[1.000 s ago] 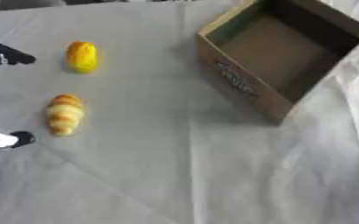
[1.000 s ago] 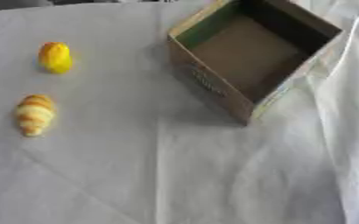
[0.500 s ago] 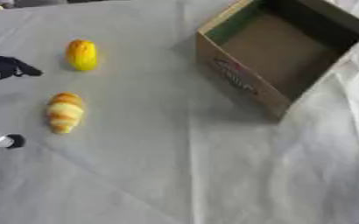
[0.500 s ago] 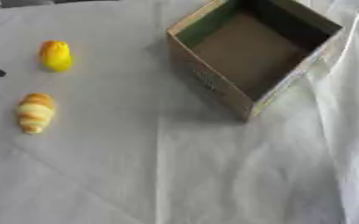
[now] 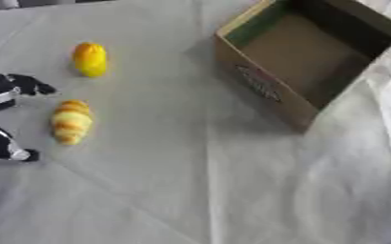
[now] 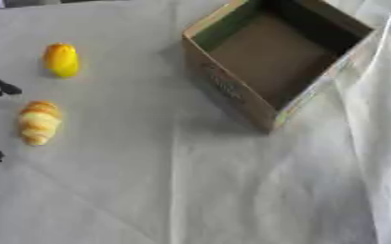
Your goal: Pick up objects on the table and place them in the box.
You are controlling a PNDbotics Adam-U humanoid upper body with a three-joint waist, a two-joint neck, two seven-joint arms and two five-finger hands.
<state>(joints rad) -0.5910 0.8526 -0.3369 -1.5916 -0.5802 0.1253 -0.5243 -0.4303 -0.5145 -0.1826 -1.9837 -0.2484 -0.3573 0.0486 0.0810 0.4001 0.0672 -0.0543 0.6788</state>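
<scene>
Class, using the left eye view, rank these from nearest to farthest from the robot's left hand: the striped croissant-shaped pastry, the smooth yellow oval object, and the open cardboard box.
From the left hand at the left edge:
1. Striped croissant-shaped pastry, just right of the hand.
2. Smooth yellow oval object, farther up the table.
3. Open cardboard box, far across at upper right.

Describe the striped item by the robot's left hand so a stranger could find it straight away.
Start at the open cardboard box at the table's far right, then look across the white cloth to the left side. Two small yellow things lie there; the striped pastry is the nearer one, beside the left hand. Its orange and cream bands distinguish it from the plain yellow piece.
</scene>
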